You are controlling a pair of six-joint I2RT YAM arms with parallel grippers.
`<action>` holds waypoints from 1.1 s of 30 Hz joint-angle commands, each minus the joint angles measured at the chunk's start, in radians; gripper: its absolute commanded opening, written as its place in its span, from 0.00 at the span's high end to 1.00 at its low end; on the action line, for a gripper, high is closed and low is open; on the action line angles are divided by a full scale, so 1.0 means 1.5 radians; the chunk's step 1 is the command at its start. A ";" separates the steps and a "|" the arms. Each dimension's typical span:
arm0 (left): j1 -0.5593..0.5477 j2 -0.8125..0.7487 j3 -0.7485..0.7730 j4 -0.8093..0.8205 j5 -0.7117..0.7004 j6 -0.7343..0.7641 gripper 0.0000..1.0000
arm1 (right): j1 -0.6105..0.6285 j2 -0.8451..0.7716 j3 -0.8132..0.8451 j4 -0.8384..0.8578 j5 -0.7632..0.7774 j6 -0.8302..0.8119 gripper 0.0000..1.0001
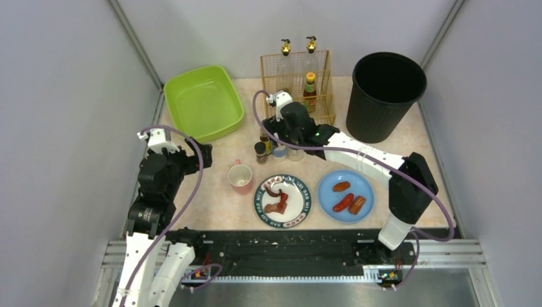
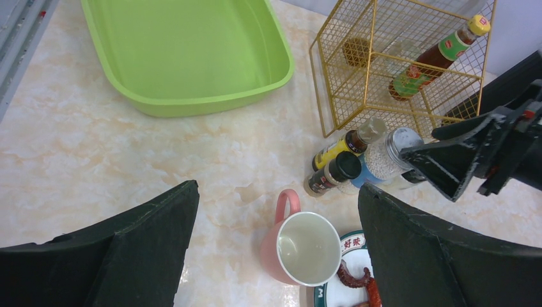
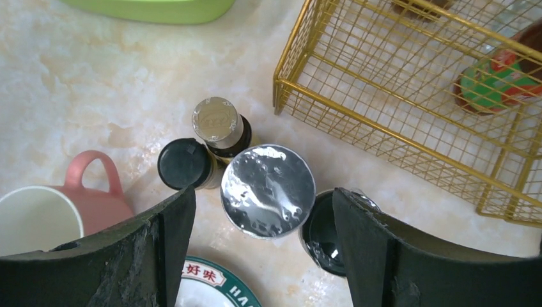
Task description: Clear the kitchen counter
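The right pincer (image 3: pixel 262 192) hung spread wide over a cluster of seasoning jars, its fingers on either side of a silver-lidded jar (image 3: pixel 268 190); whether they touched it could not be told. Just left of that jar stood a black-capped bottle (image 3: pixel 185 164) and a grey-capped bottle (image 3: pixel 216 119), and a dark-lidded jar (image 3: pixel 326 236) sat to its right, partly hidden by a finger. A gold wire rack (image 3: pixel 396 96) holding a sauce bottle (image 1: pixel 310 89) stood just beyond. The left pincer (image 2: pixel 278 188) was also wide and held nothing, to the left of a pink mug (image 2: pixel 300 249). The pale marbled desk (image 1: pixel 220 208) lay under everything, also carrying a green tub (image 1: pixel 203 102) at far left, a black bin (image 1: pixel 385 96) at far right, a patterned plate (image 1: pixel 257 203) and a blue plate (image 1: pixel 367 185) with sausages (image 1: pixel 345 202) near the arms.
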 commanded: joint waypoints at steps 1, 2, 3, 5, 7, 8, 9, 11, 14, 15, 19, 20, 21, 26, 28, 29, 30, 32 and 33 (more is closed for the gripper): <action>-0.004 0.001 0.005 0.015 0.003 -0.005 0.01 | 0.004 0.028 0.049 -0.003 -0.004 -0.004 0.23; -0.004 0.000 0.006 0.014 0.003 -0.004 0.01 | 0.004 0.032 0.050 -0.001 -0.003 -0.005 0.23; -0.004 0.000 0.006 0.014 0.002 -0.005 0.01 | 0.004 0.036 0.054 -0.001 -0.001 -0.010 0.23; -0.004 0.000 0.005 0.013 0.002 -0.004 0.01 | 0.004 0.047 0.062 -0.004 0.004 -0.016 0.23; -0.004 0.000 0.005 0.013 0.001 -0.003 0.01 | 0.004 0.056 0.071 -0.010 0.011 -0.019 0.22; -0.004 0.000 0.005 0.013 0.000 -0.003 0.01 | 0.004 0.058 0.072 -0.011 0.011 -0.019 0.22; -0.004 0.000 0.005 0.013 0.000 -0.003 0.01 | 0.004 0.062 0.074 -0.011 0.011 -0.020 0.22; -0.004 -0.001 0.005 0.013 -0.001 -0.003 0.01 | 0.004 0.067 0.076 -0.012 0.009 -0.020 0.23; -0.005 -0.001 0.005 0.012 -0.003 -0.001 0.01 | 0.004 0.071 0.076 -0.014 0.009 -0.021 0.24; -0.005 -0.001 0.005 0.012 -0.003 -0.001 0.01 | 0.004 0.071 0.076 -0.016 0.010 -0.021 0.25; -0.005 -0.001 0.005 0.012 -0.002 -0.001 0.01 | 0.003 0.076 0.077 -0.020 0.007 -0.026 0.26; -0.005 0.000 0.005 0.013 -0.002 -0.001 0.01 | 0.004 0.079 0.078 -0.023 0.006 -0.027 0.26; -0.005 0.000 0.005 0.012 -0.002 -0.001 0.01 | 0.003 0.081 0.078 -0.024 0.004 -0.027 0.27; -0.005 0.000 0.005 0.012 -0.004 0.000 0.01 | -0.002 0.091 0.081 -0.033 -0.014 -0.025 0.30; -0.005 -0.001 0.005 0.012 -0.004 0.000 0.01 | -0.003 0.092 0.080 -0.038 -0.020 -0.023 0.31; -0.005 -0.001 0.006 0.012 -0.004 0.000 0.01 | -0.004 0.092 0.079 -0.038 -0.022 -0.023 0.32; -0.005 -0.002 0.006 0.012 -0.004 0.000 0.01 | -0.005 0.090 0.078 -0.037 -0.025 -0.022 0.32; -0.005 -0.002 0.005 0.012 -0.004 0.000 0.01 | -0.006 0.091 0.078 -0.039 -0.030 -0.022 0.36; -0.005 -0.002 0.005 0.012 -0.004 0.000 0.01 | -0.006 0.091 0.078 -0.042 -0.031 -0.023 0.39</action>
